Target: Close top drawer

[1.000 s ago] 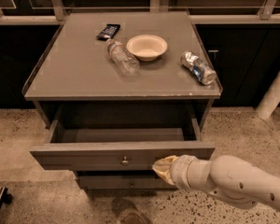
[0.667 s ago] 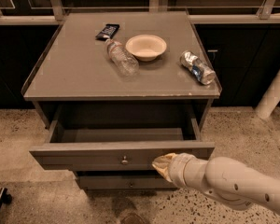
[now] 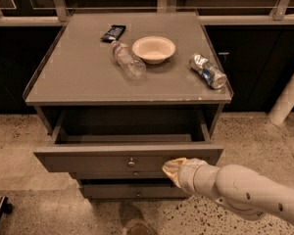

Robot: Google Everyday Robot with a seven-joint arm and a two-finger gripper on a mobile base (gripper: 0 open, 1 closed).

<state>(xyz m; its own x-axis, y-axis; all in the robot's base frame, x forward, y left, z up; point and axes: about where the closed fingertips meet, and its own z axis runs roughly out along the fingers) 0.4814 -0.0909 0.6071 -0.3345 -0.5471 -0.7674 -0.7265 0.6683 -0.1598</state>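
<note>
Speckled stone floor [image 3: 255, 131] and dark cabinet fronts frame a grey cabinet whose worktop [image 3: 73, 82] carries a cream bowl [image 3: 154, 49]. A clear plastic bottle [image 3: 128, 60] lies on its side just left of the bowl, with a crushed can [image 3: 208, 71] near the right edge and a dark snack wrapper [image 3: 112, 32] toward the back.

Below the worktop, the top drawer [image 3: 83, 163] stands open, its wide grey front well forward of the cabinet frame and its inside in shadow. A small round knob [image 3: 131, 162] sits at the centre of that front.

The robot's pale hand [image 3: 172, 169] is at the drawer front, right of the knob and toward the panel's right end, its tip at the panel's lower half (whether it touches cannot be told). The hand is closed; whether it has hold of anything cannot be told either. The white arm [image 3: 245, 192] reaches in from the lower right corner. A narrower lower drawer [image 3: 122, 191] shows beneath, just left of the hand.
</note>
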